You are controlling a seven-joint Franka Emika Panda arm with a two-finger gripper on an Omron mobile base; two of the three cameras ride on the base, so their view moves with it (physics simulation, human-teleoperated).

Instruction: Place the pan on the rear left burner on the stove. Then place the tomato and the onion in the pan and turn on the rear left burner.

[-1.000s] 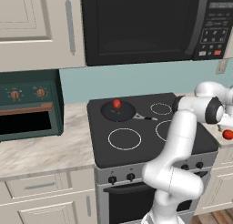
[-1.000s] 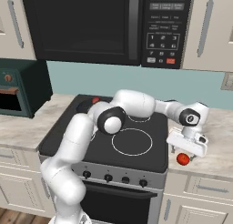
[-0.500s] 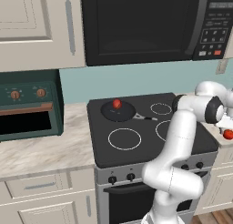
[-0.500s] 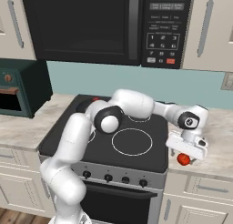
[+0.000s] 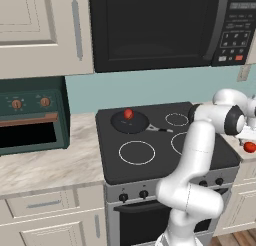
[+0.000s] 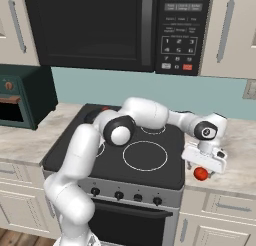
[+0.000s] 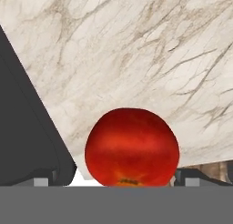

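— Where's your gripper point(image 6: 202, 166) right now?

— Out to my right, over the marble counter point(image 6: 240, 160) just beside the stove point(image 6: 150, 177). My jaws are spread as wide as they go, one finger tip point(image 7: 42, 180) on each side of the tomato point(image 7: 132, 147), and I can't tell whether either one touches it. From the hand view the tomato sits right between them, resting on the counter, with the dark edge of the stove top off to one side.

— And the pan?

— The pan point(image 5: 129, 122) is on the rear left burner, its thin handle pointing toward the middle of the glass top. There's a small red thing point(image 5: 128, 113) inside it (too small for me to say what it is, it just looks round and reddish).

— The other rings?

— The front left ring point(image 5: 137, 152) is bare, and so is the small rear right one point(image 5: 176, 119). My arm crosses over the front right part of the stove.

— Knobs?

— A row of small black knobs point(image 6: 118, 195) along the silver front panel.
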